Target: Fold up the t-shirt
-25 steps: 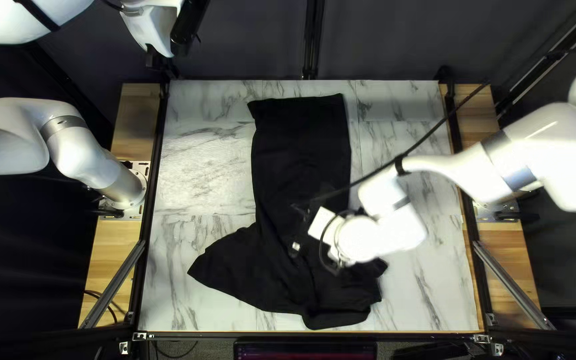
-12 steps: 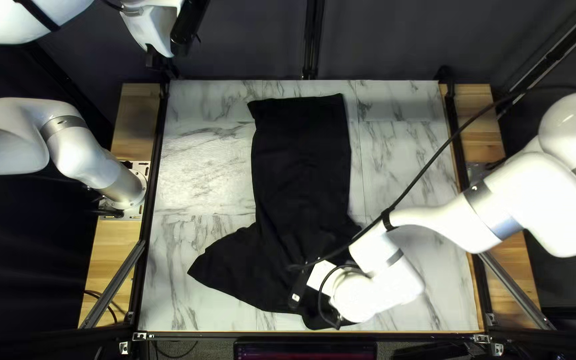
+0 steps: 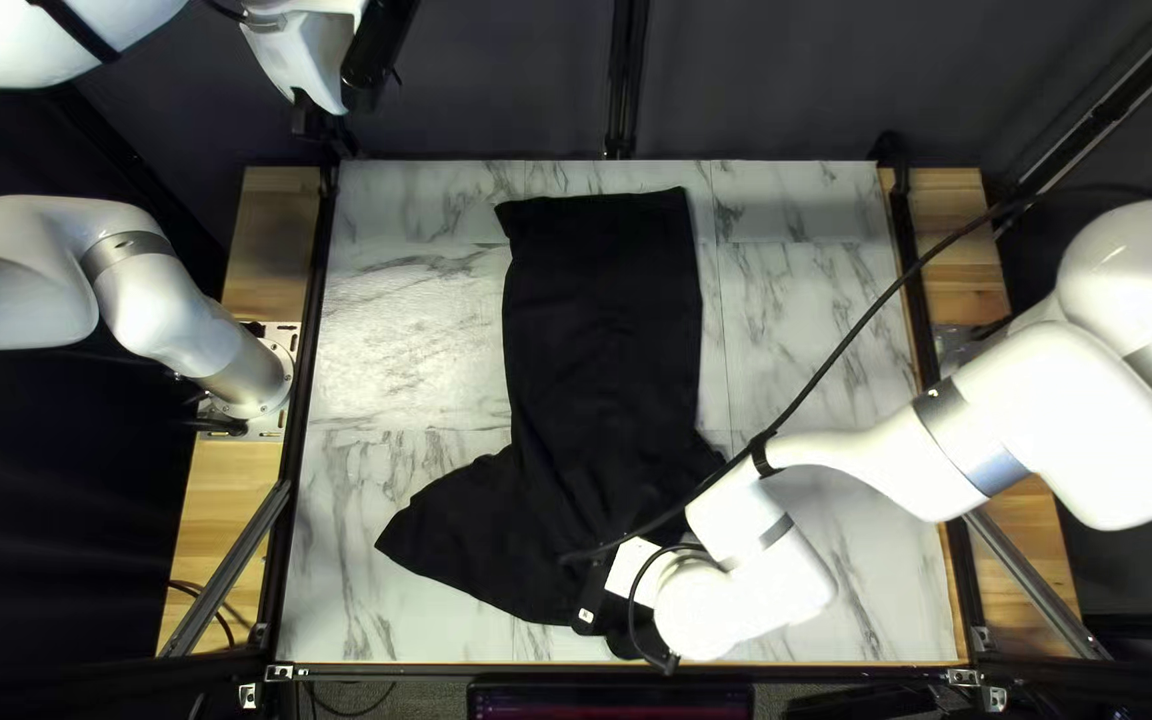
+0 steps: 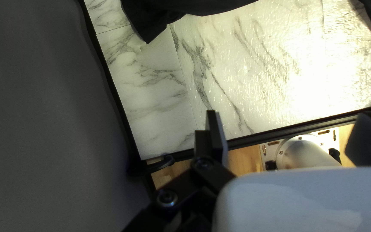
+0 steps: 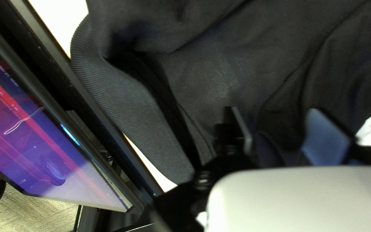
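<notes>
Monitor (image 3: 610,703) is set just off the table's (image 3: 403,320) near edge. Right gripper (image 3: 590,607) is held partway open above the rumpled near end, nothing clamped. T-shirt (image 3: 603,334) is laid near-to-far mid-table, partly blocked by right arm (image 3: 743,600) and cable (image 3: 856,327). Left gripper (image 3: 318,123) is held wide open, empty, by the far left corner. Far side is closed off by a dark curtain (image 3: 496,80).

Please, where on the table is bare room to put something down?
In the top left view, the table is bare between its left edge and the shirt, and right of the shirt's upper half, beneath a cable. Crowded: the near edge, where my right arm overhangs cloth.
</notes>
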Available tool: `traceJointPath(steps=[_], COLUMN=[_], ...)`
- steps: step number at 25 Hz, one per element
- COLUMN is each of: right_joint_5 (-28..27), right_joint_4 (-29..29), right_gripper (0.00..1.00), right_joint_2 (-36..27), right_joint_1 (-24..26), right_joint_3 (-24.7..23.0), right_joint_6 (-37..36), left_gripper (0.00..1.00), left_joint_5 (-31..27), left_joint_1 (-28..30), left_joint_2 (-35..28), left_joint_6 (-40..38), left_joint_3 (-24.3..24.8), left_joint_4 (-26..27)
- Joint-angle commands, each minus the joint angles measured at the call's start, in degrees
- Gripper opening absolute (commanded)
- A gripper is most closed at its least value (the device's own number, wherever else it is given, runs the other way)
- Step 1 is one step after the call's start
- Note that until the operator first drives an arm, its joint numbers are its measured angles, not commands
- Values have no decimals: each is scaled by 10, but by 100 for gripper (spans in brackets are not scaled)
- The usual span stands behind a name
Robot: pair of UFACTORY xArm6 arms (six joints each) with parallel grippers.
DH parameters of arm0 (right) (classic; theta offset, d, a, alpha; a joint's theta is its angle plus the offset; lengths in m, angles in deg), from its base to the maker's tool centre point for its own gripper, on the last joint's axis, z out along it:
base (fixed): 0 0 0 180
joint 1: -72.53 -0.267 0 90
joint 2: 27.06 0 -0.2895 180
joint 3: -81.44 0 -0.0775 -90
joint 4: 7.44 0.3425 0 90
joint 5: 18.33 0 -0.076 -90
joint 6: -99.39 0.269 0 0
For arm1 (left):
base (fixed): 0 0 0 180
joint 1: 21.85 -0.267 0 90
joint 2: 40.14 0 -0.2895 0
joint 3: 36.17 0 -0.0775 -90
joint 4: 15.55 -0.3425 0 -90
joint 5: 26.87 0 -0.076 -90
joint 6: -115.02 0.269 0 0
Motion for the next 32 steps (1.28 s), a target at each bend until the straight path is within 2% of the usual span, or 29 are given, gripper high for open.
traceJointPath(steps=[1,6,14,15,16,17,19,26,27,28,29,31,32], right_joint_5=[-25,-42,-67,-65,-61,-53,-42,-37,-31,-29,-9,18,43], right_joint_4=[-11,-25,-60,-62,-63,-62,-60,-61,-62,-63,-64,-67,-70], right_gripper=[0,0,0,22,70,99,100,100,100,100,100,100,100], right_joint_2=[-11,-11,50,59,63,71,67,-35,-70,-80,-120,-158,-187], right_joint_1=[-15,-30,-24,-21,-19,-14,-11,-31,-38,-39,-42,-43,-42], right_joint_3=[3,20,116,125,128,131,121,7,-34,-47,-102,-161,-210], right_joint_6=[22,46,62,63,64,63,65,99,104,105,104,94,80], left_gripper=[100,100,100,100,100,100,100,100,100,100,100,100,100], left_joint_5=[0,0,0,0,0,0,0,0,0,0,0,0,0], left_joint_1=[0,0,0,0,0,0,0,0,0,0,0,0,0], left_joint_2=[0,0,0,0,0,0,0,0,0,0,0,0,0], left_joint_6=[0,0,0,0,0,0,0,0,0,0,0,0,0], left_joint_3=[0,0,0,0,0,0,0,0,0,0,0,0,0], left_joint_4=[0,0,0,0,0,0,0,0,0,0,0,0,0])
